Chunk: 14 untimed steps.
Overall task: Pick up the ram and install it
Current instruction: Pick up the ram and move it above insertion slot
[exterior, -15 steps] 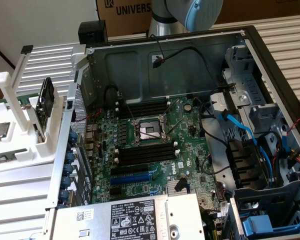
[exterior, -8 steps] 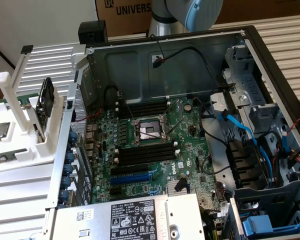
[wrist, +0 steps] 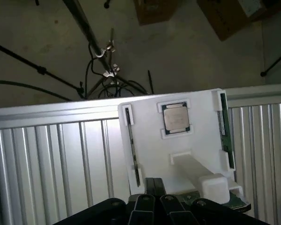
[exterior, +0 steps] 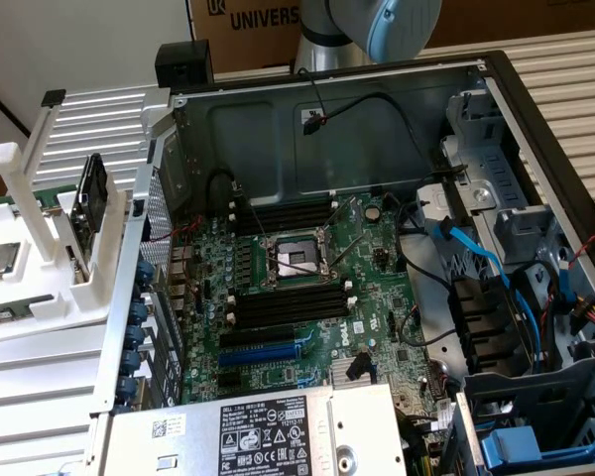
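The ram (wrist: 226,133) is a thin dark-green stick standing on edge in a slot along one side of the white holder (wrist: 150,154). My gripper (wrist: 154,183) hangs short of the holder's near edge, its two black fingers pressed together with nothing between them, well apart from the ram. In the exterior view the holder (exterior: 40,288) sits at the exterior view's left, beside the open computer case. The motherboard (exterior: 377,288) lies in the case with long black slots (exterior: 283,213) above and below the processor socket (exterior: 296,260). The arm (exterior: 377,30) reaches in from the top.
A square silver-topped chip (wrist: 176,117) rests in the holder's middle, and a thin dark strip (wrist: 132,145) stands in the opposite slot. A white post (wrist: 196,173) and a black-framed board (exterior: 87,193) rise from the holder. Cables (exterior: 476,248) and drive bays crowd the case's right side.
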Motion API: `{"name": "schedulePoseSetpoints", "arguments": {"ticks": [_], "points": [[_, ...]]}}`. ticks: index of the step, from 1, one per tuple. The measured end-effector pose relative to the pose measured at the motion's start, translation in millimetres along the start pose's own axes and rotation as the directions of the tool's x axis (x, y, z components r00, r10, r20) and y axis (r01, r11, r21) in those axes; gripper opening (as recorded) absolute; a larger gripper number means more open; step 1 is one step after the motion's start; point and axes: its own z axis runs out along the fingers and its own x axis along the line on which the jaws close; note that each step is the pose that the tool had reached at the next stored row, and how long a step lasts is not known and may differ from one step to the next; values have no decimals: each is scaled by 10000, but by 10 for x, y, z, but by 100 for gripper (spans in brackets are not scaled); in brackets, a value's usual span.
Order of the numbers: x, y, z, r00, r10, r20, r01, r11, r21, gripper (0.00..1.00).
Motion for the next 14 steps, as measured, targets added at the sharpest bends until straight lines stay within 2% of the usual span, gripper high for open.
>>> {"name": "schedulePoseSetpoints", "arguments": {"ticks": [10, 12, 13, 14], "points": [[14, 15, 182, 9989, -459, 17, 459, 9989, -32, 10], [19, 18, 254, 9985, -539, 20, 540, 9985, -38, 10], [27, 27, 327, 9981, -616, 27, 616, 9981, -43, 10], [30, 31, 344, 9980, -634, 29, 634, 9980, -45, 10]]}}
